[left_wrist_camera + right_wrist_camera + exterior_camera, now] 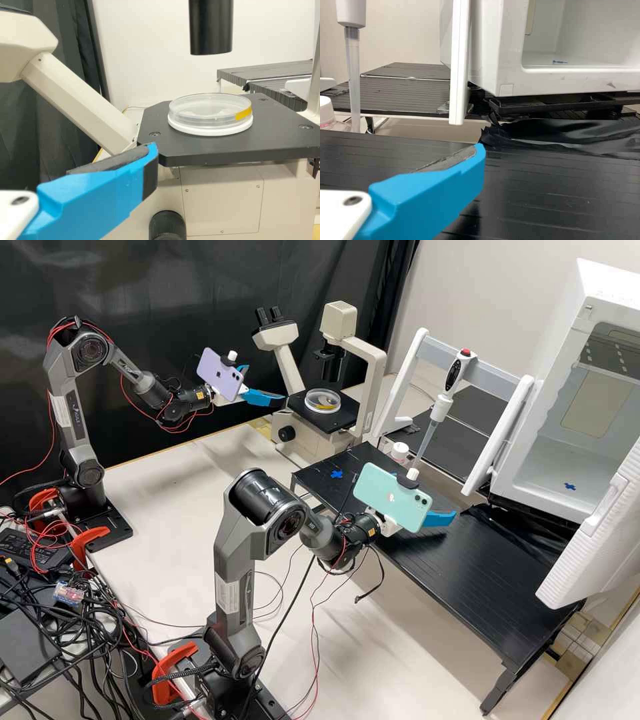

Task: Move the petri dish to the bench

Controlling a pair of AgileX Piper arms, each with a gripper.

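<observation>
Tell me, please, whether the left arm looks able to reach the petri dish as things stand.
Probably yes: the open left gripper is beside the microscope stage, and the way to the petri dish looks free. Only the black tube overhead might hinder a grasp from above.

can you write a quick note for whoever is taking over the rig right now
Left pincer: open, empty, beside the microscope.
Right pincer: open, empty, over the black bench.
Petri dish: on the microscope's black stage, on a white base, yellow tape on its side.
Done: left pincer is near the dish; dish not yet gripped.
Left: grip it, lift it off the stage, set it on the bench, perhaps by the blue cross, and let go.
</observation>
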